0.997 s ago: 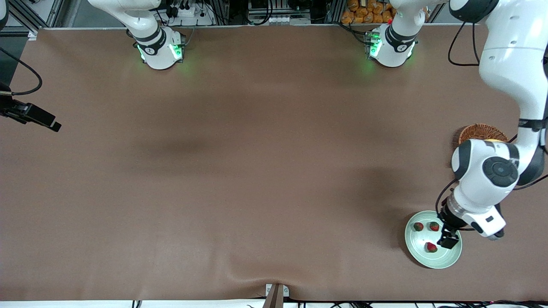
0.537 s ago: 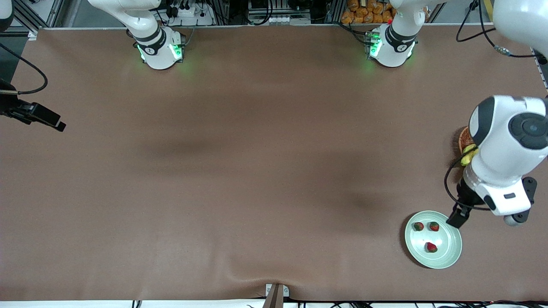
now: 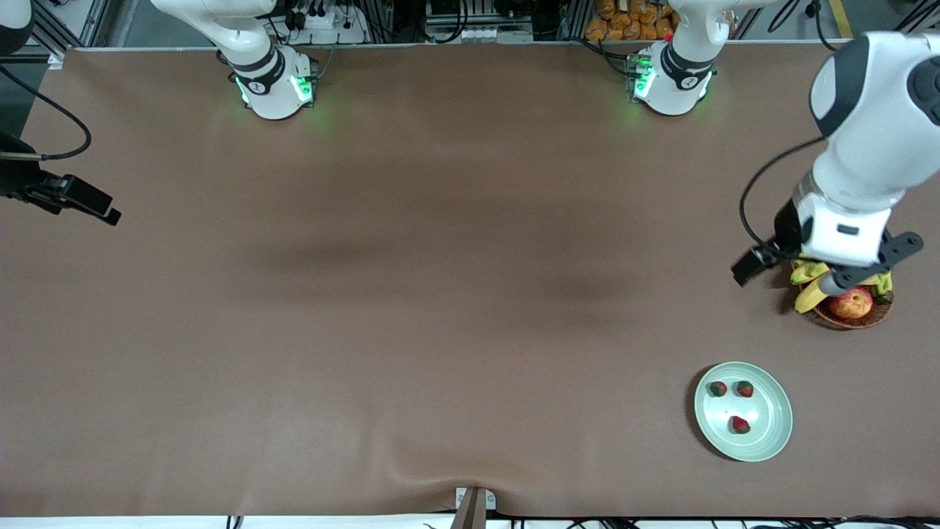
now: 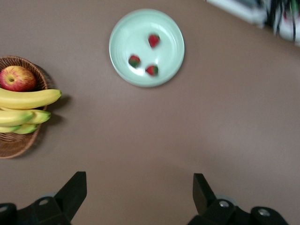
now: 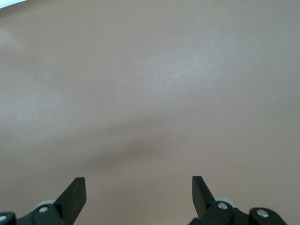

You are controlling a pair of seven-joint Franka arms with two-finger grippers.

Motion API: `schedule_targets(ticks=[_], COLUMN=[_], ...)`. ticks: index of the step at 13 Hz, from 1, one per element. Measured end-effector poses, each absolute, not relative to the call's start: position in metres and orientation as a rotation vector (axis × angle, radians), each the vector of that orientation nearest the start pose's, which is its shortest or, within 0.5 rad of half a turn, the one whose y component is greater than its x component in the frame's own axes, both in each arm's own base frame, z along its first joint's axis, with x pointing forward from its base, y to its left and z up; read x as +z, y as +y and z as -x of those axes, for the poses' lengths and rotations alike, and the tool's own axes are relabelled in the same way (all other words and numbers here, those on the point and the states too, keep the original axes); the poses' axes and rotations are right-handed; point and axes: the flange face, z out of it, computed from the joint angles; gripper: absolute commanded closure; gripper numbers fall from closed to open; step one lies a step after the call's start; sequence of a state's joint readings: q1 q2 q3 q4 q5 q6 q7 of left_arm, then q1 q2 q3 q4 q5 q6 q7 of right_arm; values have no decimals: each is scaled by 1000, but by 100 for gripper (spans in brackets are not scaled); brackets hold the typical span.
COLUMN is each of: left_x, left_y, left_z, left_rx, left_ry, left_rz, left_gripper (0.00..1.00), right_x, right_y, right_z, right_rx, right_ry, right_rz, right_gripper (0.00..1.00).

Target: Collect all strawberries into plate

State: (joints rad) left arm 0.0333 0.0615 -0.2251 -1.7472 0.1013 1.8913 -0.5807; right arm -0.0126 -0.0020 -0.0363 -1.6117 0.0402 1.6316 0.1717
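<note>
I see three small red strawberries (image 3: 739,424) lying on the pale green plate (image 3: 775,441). None of them touch each other. Two sit side by side near the plate's 12 o'clock edge in the front view, and the third one sits alone close to the middle, nearer to the front camera. The plate rests on the brown surface (image 3: 440,294) toward the left arm's end, at about 4 o'clock in the front view.

Farther from the front camera than the plate, and well apart from it, is a brown woven basket (image 3: 852,317). It holds a red and yellow apple (image 3: 850,302) and some yellow bananas (image 3: 808,295). The bananas stick out over the basket's rim.

My left hand (image 4: 139,194) is up in the air over the bare surface just beside the basket. Its two fingers (image 4: 75,192) stand wide apart and hold nothing. From its wrist view I can see the plate, the three strawberries and the basket down below.

My right hand (image 5: 138,192) waits over the bare surface at the right arm's end, at about 9 o'clock in the front view. Its fingers are wide apart too, and it holds nothing.
</note>
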Motion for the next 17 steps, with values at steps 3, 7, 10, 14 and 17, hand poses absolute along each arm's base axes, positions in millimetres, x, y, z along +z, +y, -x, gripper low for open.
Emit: schedule_targets(ticks=[3, 7, 10, 14, 17], left_x=[562, 607, 618, 621, 622], left_y=[-88, -86, -90, -95, -100], left_z=[-549, -535, -534, -534, -533], left_rx=[-7, 50, 25, 19, 19], left_ry=[-120, 88, 101, 111, 126], left_rz=[3091, 3110, 3119, 3139, 3139], left_gripper=[0, 0, 0, 0, 0], right_x=[613, 616, 616, 616, 616], right_y=[-23, -21, -19, -17, -17], right_z=[-559, -559, -559, -559, -559], right_rx=[-35, -45, -45, -45, -44], right_ry=[343, 337, 332, 328, 328], right_rz=[3081, 3081, 3081, 3082, 3082], right_gripper=[0, 0, 0, 0, 0])
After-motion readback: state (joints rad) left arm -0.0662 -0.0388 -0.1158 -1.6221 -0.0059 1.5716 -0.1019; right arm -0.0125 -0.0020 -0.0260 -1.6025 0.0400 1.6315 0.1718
